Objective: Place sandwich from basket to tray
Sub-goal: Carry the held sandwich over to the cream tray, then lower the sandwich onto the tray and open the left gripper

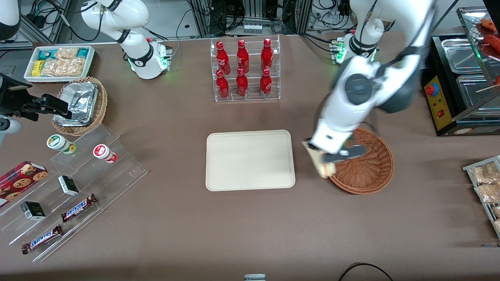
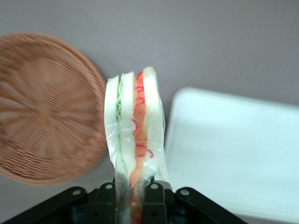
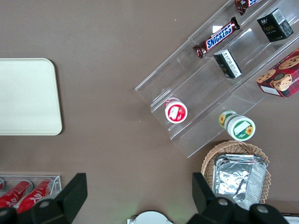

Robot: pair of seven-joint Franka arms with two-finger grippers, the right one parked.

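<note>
My left gripper (image 1: 326,159) is shut on the wrapped sandwich (image 1: 321,162) and holds it above the table between the basket (image 1: 369,171) and the tray (image 1: 250,160). In the left wrist view the sandwich (image 2: 134,135) stands clamped between the two black fingers (image 2: 156,203), its red, white and green layers showing. The reddish-brown wicker basket (image 2: 42,112) is empty inside and lies beside the sandwich. The cream-white tray (image 2: 233,154) lies beside it toward the parked arm's end. The tray also shows in the right wrist view (image 3: 25,95).
A clear rack of red bottles (image 1: 244,70) stands farther from the front camera than the tray. A foil-filled wicker basket (image 1: 82,105), a white bin of snacks (image 1: 58,62) and acrylic steps with candy bars (image 1: 74,187) lie toward the parked arm's end. A black appliance (image 1: 461,86) stands at the working arm's end.
</note>
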